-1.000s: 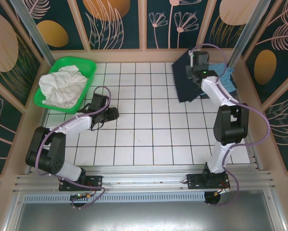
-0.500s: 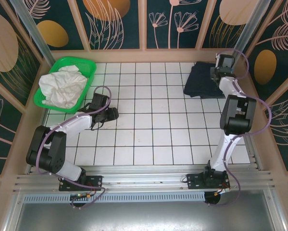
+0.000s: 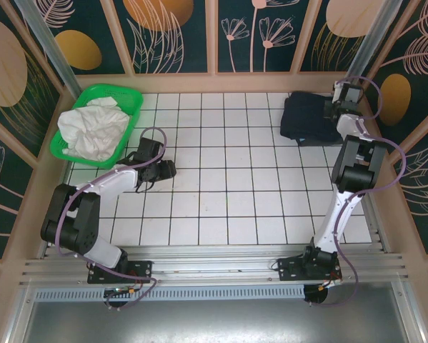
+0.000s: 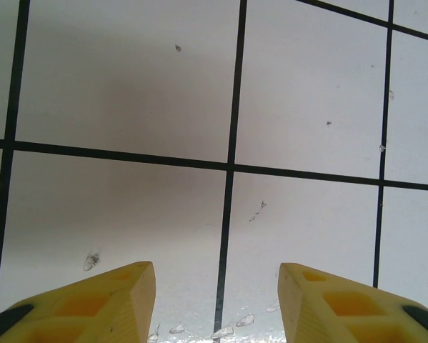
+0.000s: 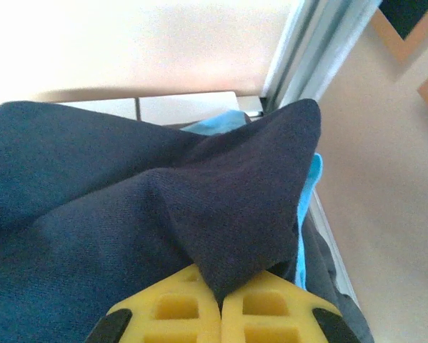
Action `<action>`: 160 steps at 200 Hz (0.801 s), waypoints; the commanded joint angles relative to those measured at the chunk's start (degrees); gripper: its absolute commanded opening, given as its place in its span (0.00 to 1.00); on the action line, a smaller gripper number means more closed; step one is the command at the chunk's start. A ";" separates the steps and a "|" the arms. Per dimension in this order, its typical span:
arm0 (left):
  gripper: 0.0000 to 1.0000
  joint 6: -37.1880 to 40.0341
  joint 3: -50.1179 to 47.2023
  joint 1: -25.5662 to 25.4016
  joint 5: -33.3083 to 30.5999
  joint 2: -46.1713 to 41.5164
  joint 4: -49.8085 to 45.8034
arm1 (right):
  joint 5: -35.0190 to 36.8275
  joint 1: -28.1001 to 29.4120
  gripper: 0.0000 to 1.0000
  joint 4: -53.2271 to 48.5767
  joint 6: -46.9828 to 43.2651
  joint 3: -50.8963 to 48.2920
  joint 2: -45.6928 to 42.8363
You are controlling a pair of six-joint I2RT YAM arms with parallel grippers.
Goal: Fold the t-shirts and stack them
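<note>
Now that the right gripper (image 3: 334,108) has carried its pinch of cloth from over the middle of the pile out to the far right corner, the navy shirt (image 3: 308,118) has changed shape. A second ago it was a narrow, slanting panel. It now lies as a compact dark block just left of the gripper. I read that as a fold drawn across, so this shirt looks close to done, with letting go and flattening probably still to come.

In the wrist view the right gripper (image 5: 221,286) has its jaws pressed fully together on a peak of the navy shirt (image 5: 92,214), which rises like a tent from the tips. The blue shirt (image 5: 217,123) peeks out beyond that peak and along its right side, underneath the navy. The navy one therefore already sits on the stack. Darker cloth to the gripper's right may be the grey shirt (image 5: 329,266), though I cannot be sure.

The left gripper (image 3: 167,170) has not moved in that second. Its wrist view shows the left gripper (image 4: 217,300) about half open with nothing between the jaws, low over bare tiles (image 4: 306,107).

The basket (image 3: 122,93) stands near it, to its left and farther from the bases. It holds a crumpled white cloth (image 3: 92,130), heaped to the rim and unfolded. Whether that is another shirt I cannot tell.
</note>
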 commanded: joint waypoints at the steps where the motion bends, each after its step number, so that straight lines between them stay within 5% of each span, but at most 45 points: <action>1: 0.48 0.90 2.51 0.11 -0.33 1.38 -1.69 | -5.46 1.35 0.00 4.49 -1.71 2.24 -1.10; 47: 0.47 1.15 3.48 0.08 -0.59 1.67 -2.84 | -5.02 0.27 0.00 10.88 -3.76 -1.02 -3.98; 136: 0.46 1.23 3.82 0.10 -1.04 1.54 -4.17 | -12.00 -7.23 0.00 0.15 -4.11 11.18 4.09; 160: 0.46 1.32 3.48 0.10 -1.15 1.15 -3.91 | -9.60 -6.70 0.25 -0.79 -3.58 12.07 4.17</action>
